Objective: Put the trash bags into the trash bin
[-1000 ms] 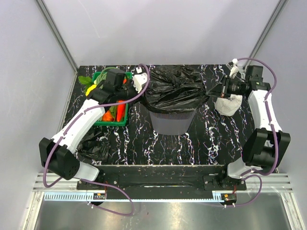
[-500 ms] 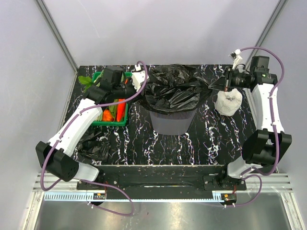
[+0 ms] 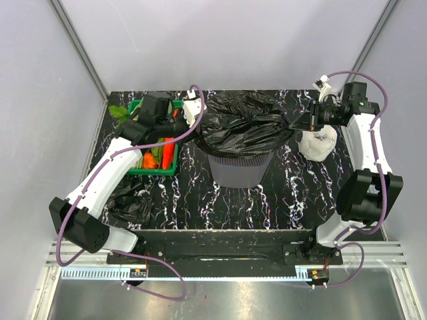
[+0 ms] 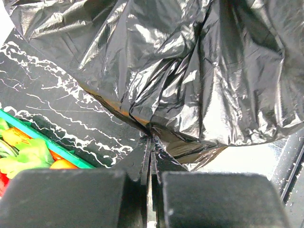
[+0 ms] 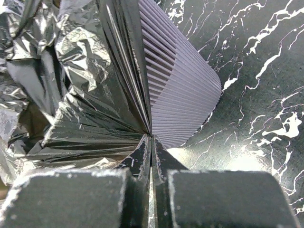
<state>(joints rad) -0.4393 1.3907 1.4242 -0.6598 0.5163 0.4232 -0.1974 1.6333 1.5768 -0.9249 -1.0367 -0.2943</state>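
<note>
Overhead view of a black marbled worktop [image 3: 287, 193] with two robot arms. A grey mesh trash bin [image 3: 240, 168] stood at the centre, and a large glossy black trash bag [image 3: 243, 127] lay spread over its mouth, hiding the rim.

The left claw [image 4: 150, 137] was clamped on the bag's left edge, its fingers pressed together with a fold of film pinched between them. The right claw [image 5: 151, 137] gripped the bag's right corner in the same way, the film fanning out in tight pleats from its closed tips, with the bin's ribbed wall just behind.

Over the last second the right arm had risen a little and then come back down, drawing away from the white roll [image 3: 319, 143] that it had been covering. The left arm had shifted slightly toward the back. The bag had stayed stretched between the two claws over the bin. This suggested the bag was being held open above the bin's mouth, not yet pushed down inside.

A second, crumpled black bag [image 3: 131, 203] lay on the worktop near the left arm's base, well apart from the bin and not held. A green crate [image 3: 157, 171] of vegetables sat beneath the left arm, close to its reach. The white roll stood just beside the right claw and might crowd its descent.
</note>
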